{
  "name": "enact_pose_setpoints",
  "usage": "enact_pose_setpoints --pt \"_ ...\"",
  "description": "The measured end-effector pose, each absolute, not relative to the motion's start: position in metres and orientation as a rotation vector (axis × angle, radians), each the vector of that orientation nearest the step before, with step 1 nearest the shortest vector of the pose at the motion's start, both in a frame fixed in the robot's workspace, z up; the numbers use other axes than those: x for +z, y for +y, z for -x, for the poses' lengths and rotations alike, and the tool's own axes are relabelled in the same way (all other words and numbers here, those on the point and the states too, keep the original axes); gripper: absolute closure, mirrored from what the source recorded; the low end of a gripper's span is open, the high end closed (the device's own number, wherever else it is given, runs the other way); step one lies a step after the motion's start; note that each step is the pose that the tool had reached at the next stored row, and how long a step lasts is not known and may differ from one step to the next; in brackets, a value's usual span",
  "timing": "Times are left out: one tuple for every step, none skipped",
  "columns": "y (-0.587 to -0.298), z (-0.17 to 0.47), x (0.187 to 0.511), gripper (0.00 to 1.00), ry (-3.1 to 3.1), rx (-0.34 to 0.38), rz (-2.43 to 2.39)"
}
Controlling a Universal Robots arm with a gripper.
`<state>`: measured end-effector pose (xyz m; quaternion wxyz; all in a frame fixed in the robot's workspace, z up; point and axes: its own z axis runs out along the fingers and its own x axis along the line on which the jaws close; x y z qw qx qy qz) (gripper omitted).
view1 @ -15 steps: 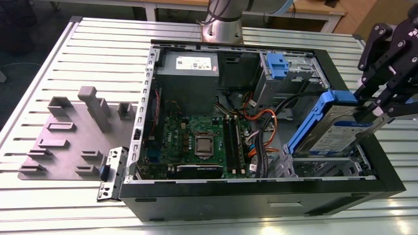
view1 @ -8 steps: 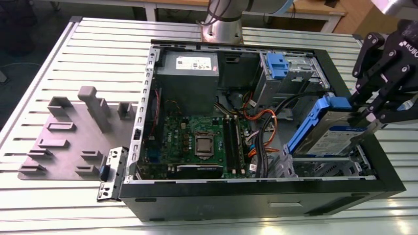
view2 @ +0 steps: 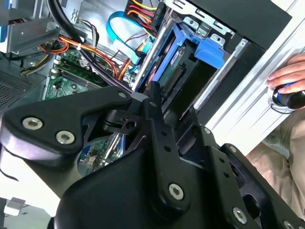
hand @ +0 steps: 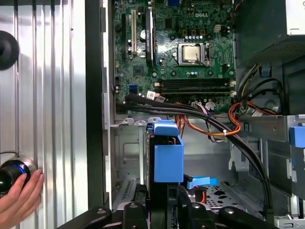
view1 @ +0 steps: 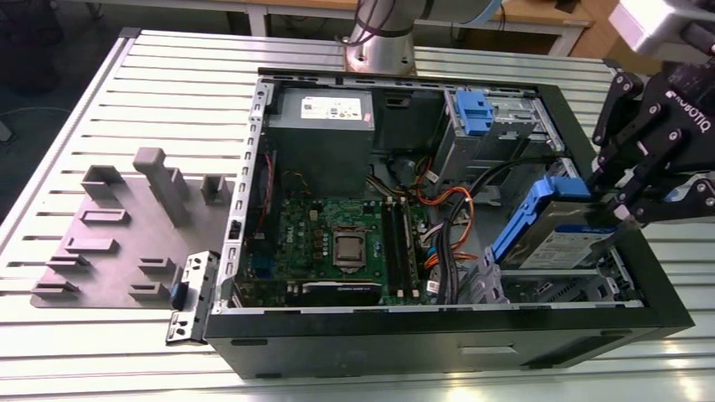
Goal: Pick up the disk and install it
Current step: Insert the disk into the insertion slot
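Figure: an open black computer case lies on its side on the slatted metal bench, with its green motherboard exposed. At the exterior view's right, the black end effector pinches the disk at its blue-bracketed upper end. The disk stands tilted with its label face showing, and its lower end sits down in the drive bay at the case's lower right corner in that view. In the first wrist view, black and orange cables run between the disk and the motherboard. A grey fixture plate rests on the bench at the exterior view's left. A person's hand touches a round black-and-blue knob on the bench beside the case.
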<state>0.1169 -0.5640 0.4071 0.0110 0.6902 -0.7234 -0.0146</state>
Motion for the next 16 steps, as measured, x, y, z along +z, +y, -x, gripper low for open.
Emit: enact_pose_setpoints --pt "-0.564 -0.117 0.405 0.65 -2.257 -0.046 -2.153" --pt "-0.564 -0.117 0.403 0.65 -2.257 -0.046 -2.153" --pt "-0.564 -0.117 0.402 0.65 -2.257 -0.046 -2.153" --pt "-0.564 -0.117 0.4 0.65 -2.257 -0.046 -2.153" --pt "-0.564 -0.117 0.398 0.65 -2.257 -0.045 -2.153" --pt "-0.564 -0.117 0.396 0.65 -2.257 -0.045 -2.153" --pt "-0.564 -0.117 0.394 0.65 -2.257 -0.046 -2.153" --pt "-0.564 -0.117 0.393 0.65 -2.257 -0.046 -2.153" --pt "-0.564 -0.117 0.391 0.65 -2.257 -0.046 -2.153" --pt "-0.564 -0.117 0.389 0.65 -2.257 -0.045 -2.153" --pt "-0.564 -0.117 0.387 0.65 -2.257 -0.045 -2.153" --pt "-0.564 -0.117 0.385 0.65 -2.257 -0.046 -2.153" --pt "-0.564 -0.117 0.383 0.65 -2.257 -0.046 -2.153" --pt "-0.564 -0.117 0.382 0.65 -2.257 -0.046 -2.153" --pt "-0.564 -0.117 0.38 0.65 -2.257 -0.046 -2.153" --pt "-0.564 -0.117 0.378 0.65 -2.257 -0.046 -2.153"
